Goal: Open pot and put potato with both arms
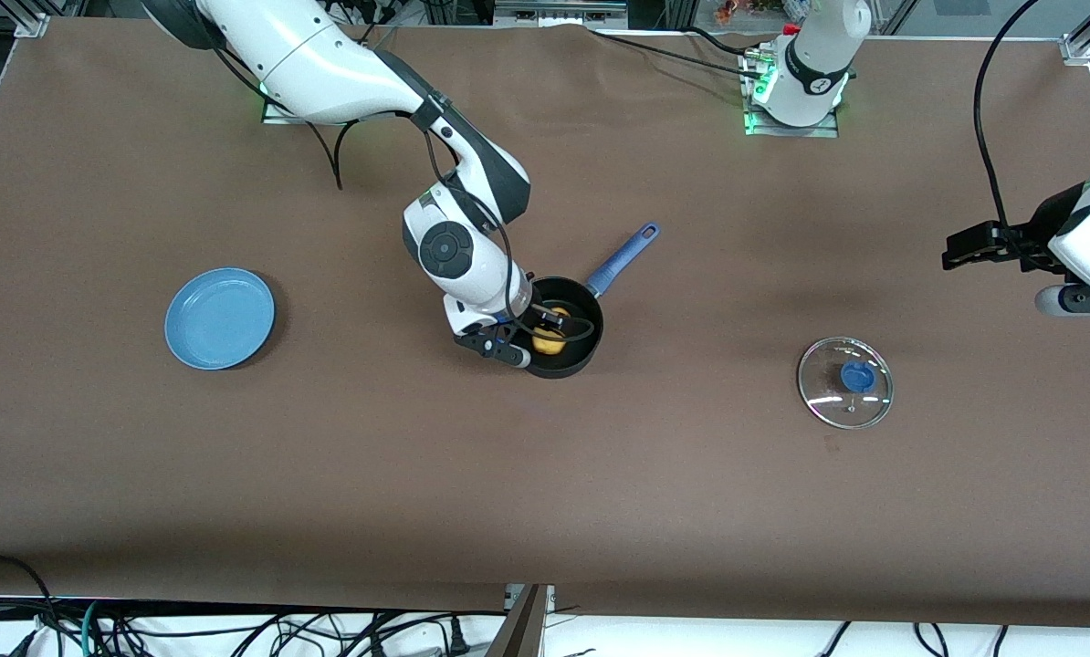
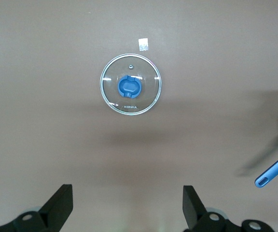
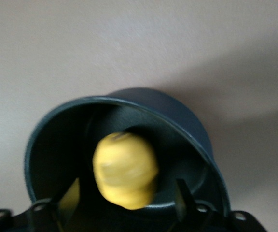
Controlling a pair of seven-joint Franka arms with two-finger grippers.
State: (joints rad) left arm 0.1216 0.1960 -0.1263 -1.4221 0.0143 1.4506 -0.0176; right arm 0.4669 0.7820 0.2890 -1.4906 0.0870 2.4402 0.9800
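The black pot [image 1: 571, 367] with a long blue handle [image 1: 623, 259] stands uncovered mid-table. The yellow potato [image 1: 550, 340] is inside it. My right gripper [image 1: 530, 338] hangs over the pot's rim, open; in the right wrist view its fingers [image 3: 181, 193] stand apart on either side of the potato [image 3: 125, 170], not touching it, above the pot [image 3: 197, 140]. The glass lid [image 1: 845, 381] with a blue knob lies flat on the table toward the left arm's end. My left gripper [image 1: 965, 246] is open and empty, up in the air; its wrist view shows the lid [image 2: 131, 84] and the handle's tip [image 2: 274, 174].
A flat blue plate [image 1: 220, 318] lies toward the right arm's end of the table. A small white sticker [image 2: 143, 44] lies on the brown table cloth beside the lid. Black cables run from both arm bases.
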